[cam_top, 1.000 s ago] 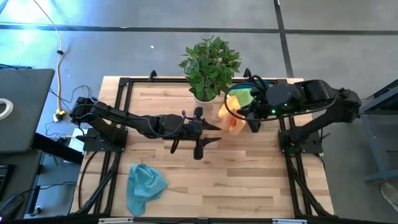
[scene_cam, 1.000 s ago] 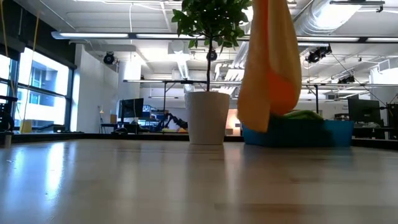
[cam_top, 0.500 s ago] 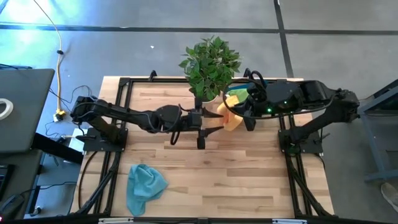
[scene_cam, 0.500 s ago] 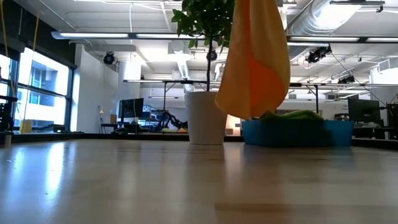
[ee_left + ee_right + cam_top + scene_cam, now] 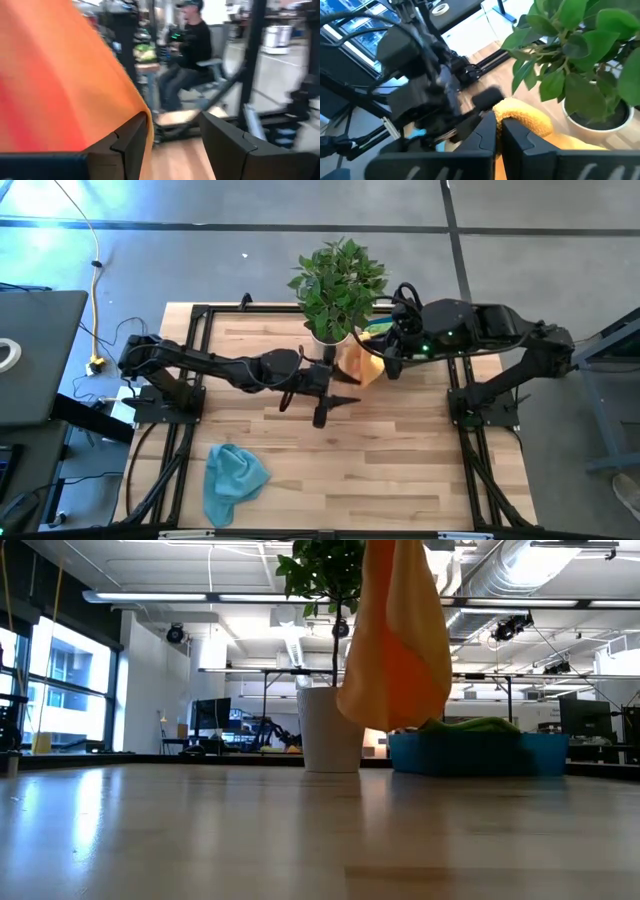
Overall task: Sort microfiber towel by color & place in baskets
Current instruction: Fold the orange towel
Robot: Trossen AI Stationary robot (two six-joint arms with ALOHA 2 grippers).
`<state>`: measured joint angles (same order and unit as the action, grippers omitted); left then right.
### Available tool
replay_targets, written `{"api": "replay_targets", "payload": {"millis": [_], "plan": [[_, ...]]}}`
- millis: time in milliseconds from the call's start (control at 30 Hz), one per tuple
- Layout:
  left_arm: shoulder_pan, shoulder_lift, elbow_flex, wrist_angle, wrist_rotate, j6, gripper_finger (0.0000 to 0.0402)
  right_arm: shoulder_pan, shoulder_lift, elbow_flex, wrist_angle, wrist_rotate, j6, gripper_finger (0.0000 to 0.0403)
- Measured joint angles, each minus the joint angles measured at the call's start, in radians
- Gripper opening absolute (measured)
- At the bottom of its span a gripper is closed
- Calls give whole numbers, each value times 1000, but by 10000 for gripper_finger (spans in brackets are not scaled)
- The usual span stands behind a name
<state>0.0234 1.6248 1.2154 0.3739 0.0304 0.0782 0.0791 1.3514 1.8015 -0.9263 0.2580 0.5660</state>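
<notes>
An orange towel (image 5: pixel 395 650) hangs from my right gripper (image 5: pixel 498 130), which is shut on it high above the table, in front of the white plant pot (image 5: pixel 332 730). In the high view the towel (image 5: pixel 358 367) hangs between my two grippers. My left gripper (image 5: pixel 172 132) is held level and open with nothing between its fingers; the towel (image 5: pixel 60 90) hangs just outside one finger. The teal-blue basket (image 5: pixel 530 755) stands at the far right and holds a green towel (image 5: pixel 470 725). A teal towel (image 5: pixel 232 477) lies crumpled at the near left. My right gripper pinches a bunched fold of the orange towel's top (image 5: pixel 520 116) between its two fingers, which slant down from the table's right. The towel hangs slack below them, its lower end (image 5: pixel 385 720) clear of the table. My left gripper: I cannot tell whether the towel touches the outer side of its finger (image 5: pixel 132 137).
The potted plant (image 5: pixel 338 285) stands at the far middle, close behind the hanging towel. Black frame rails (image 5: pixel 190 360) run along the table's left and right sides. Bare wood lies in the middle and near right (image 5: pixel 400 470).
My right gripper has carried the orange towel toward the table's left, from in front of the basket to in front of the plant pot; the towel still hangs clear of the table. My left gripper has barely moved.
</notes>
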Motion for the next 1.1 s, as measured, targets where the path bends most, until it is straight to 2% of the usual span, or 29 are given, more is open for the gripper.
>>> {"api": "replay_targets", "payload": {"millis": [67, 200, 400, 667, 933, 1100], "plan": [[-5, -2, 1, -57, 34, -26, 169, -9, 0, 0, 2, 0, -6, 0], [-15, 0, 0, -169, 37, -41, 161, -21, 0, 0, 15, 0, -9, 0], [-24, 17, -2, -237, 33, -47, 151, -21, 0, 0, 28, 0, -10, 0], [-41, 60, 2, -184, -76, -49, 151, -20, 0, 0, 35, -2, -7, 0], [-46, 82, -1, -84, -92, -34, 149, -19, 0, 0, 35, -3, -6, 0], [-52, 86, 0, -83, -244, -3, 150, -19, 0, 0, 43, -3, 13, 0]]}}
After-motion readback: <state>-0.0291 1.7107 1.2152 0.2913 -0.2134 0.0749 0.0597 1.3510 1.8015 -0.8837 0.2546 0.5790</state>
